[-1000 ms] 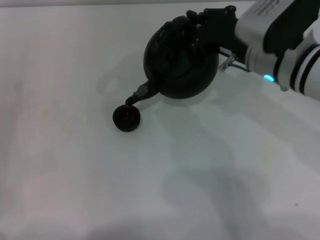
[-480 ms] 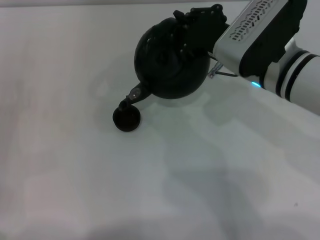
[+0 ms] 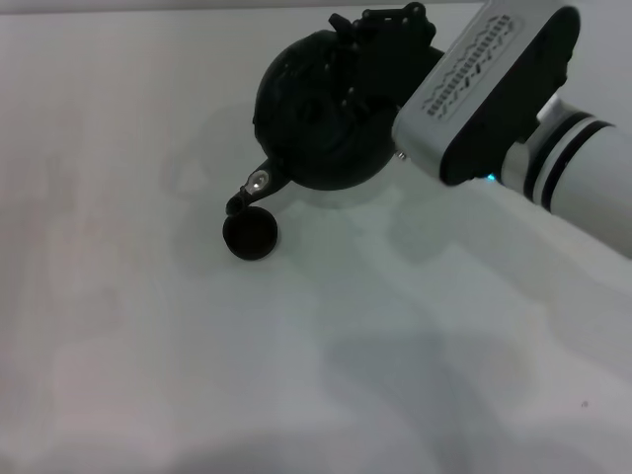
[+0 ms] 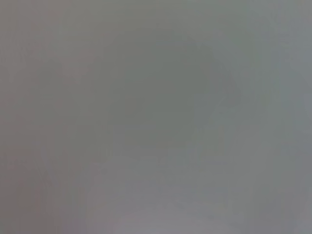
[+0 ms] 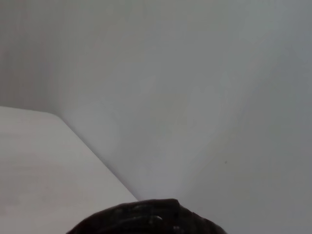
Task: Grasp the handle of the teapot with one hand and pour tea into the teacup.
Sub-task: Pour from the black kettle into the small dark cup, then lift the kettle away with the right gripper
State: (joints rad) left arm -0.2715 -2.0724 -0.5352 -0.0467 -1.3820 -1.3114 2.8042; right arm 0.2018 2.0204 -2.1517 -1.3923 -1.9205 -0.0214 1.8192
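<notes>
One arm worked: the right gripper [image 3: 380, 44] clasped the handle [image 3: 346, 49], tilting the teapot [image 3: 316, 118] spout-down over the teacup [image 3: 249, 235].

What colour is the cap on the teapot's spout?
Silvery, against the matte-black teapot; the spout cap shows best in the head view.

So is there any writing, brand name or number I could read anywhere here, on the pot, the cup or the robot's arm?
None can be read.
The teapot and the teacup show no markings.
The right arm's white casing has a pattern of small dots or vents, not letters.
The right gripper at the handle shows no label.
</notes>
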